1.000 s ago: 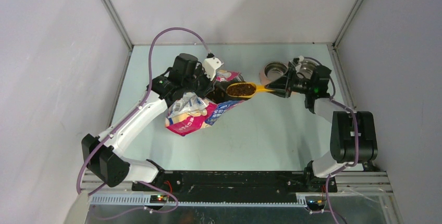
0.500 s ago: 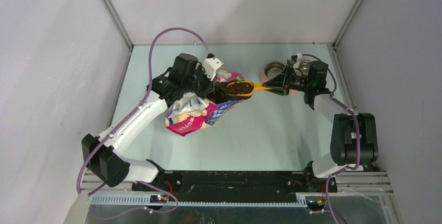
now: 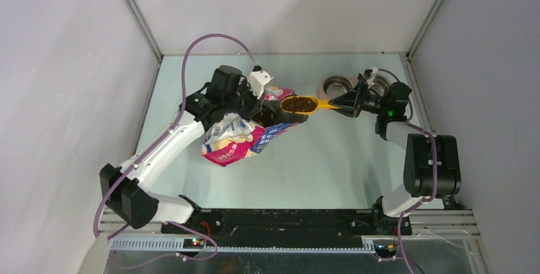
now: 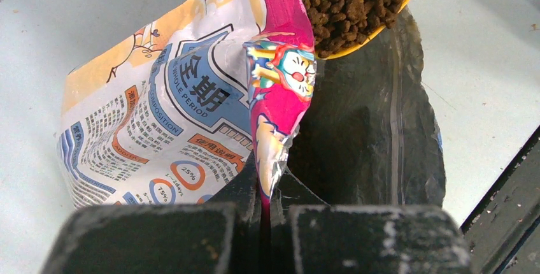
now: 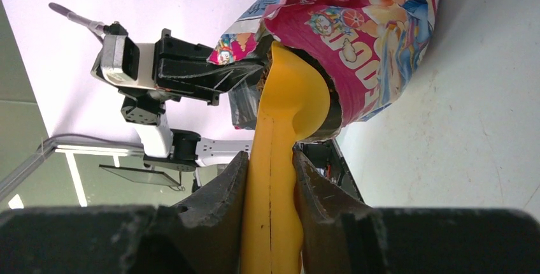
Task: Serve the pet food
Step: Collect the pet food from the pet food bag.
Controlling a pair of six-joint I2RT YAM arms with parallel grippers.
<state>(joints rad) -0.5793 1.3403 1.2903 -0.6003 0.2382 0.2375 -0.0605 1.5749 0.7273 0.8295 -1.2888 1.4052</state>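
The bag is pinched at its rim by the left gripper, jaws pressed together. The yellow scoop, clamped at its handle by the right gripper, is heaped with pet food just above the bag mouth. Scooping is judged done; delivery into the steel bowl beyond remains.

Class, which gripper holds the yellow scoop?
The right gripper, clamped on the handle of the scoop; the left gripper only pinches the bag.
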